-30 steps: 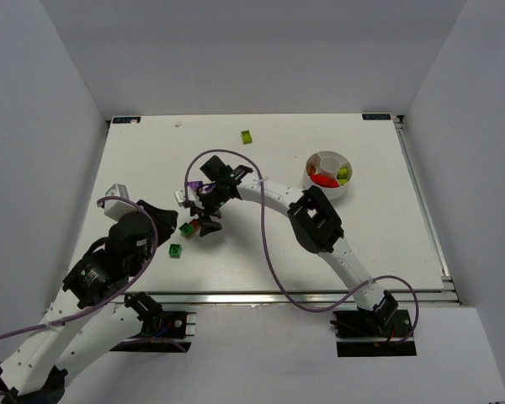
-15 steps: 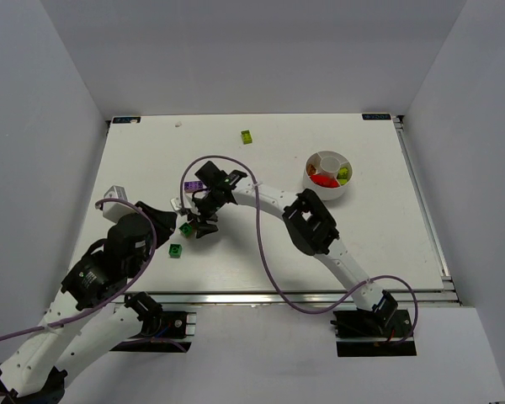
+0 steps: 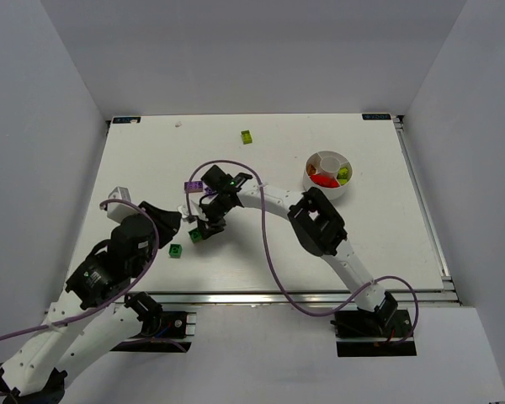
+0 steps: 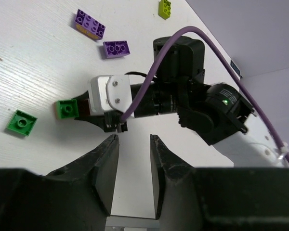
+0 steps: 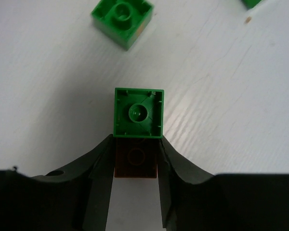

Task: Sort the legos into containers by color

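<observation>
White-shelled, reaches from lower right to left of centre over the surface, wrist tipped down. Pinches a dark red lego in the right claw, butted against a green lego, well apart from the bowl. Holds left claw part open, empty, lower left.

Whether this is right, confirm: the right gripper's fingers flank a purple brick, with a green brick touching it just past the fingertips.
Not purple: the right wrist view shows a dark red brick between the fingers of the right gripper. The green brick does touch it just past the fingertips.
</observation>
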Robot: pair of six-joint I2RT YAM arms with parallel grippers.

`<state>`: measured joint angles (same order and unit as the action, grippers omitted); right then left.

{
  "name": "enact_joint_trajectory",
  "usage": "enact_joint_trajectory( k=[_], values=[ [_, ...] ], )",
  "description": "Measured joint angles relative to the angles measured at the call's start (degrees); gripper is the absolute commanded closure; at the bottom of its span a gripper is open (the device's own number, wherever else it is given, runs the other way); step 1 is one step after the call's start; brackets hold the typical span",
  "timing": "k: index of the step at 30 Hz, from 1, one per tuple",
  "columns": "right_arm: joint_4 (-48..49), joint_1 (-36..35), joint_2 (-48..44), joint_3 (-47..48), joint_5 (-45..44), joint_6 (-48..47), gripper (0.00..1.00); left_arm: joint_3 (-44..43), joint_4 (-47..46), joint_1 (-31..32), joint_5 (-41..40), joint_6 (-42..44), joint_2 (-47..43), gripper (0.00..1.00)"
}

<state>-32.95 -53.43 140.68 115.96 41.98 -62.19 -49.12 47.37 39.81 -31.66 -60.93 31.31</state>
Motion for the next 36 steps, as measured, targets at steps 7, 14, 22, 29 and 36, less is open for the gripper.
enact_joint_trajectory(
  k=[7,14,22,29,36],
  values=[
    [-3.89,2.56,-11.37,-12.7,-0.02,0.98,1.0,7.76,-9.09,0.0,7.17,3.52,1.09,0.35],
    [-18.32,7.65,-27.06,-16.37,6.62,-0.55,1.0,12.92,-26.82,0.0,21.99,14.01,7.78,0.32],
    [-32.74,10.62,-36.11,-25.55,13.42,-3.8,1.0,15.76,-50.14,0.0,38.77,23.1,16.52,0.33],
    [-39.06,12.02,-36.44,-26.6,16.65,-6.12,1.0,15.78,-59.1,0.07,49.42,27.63,21.24,0.36],
    [-40.48,13.44,-36.37,-24.3,18.05,-4.92,1.0,16.94,-61.96,0.44,54.21,30.21,17.55,0.36]
  ],
)
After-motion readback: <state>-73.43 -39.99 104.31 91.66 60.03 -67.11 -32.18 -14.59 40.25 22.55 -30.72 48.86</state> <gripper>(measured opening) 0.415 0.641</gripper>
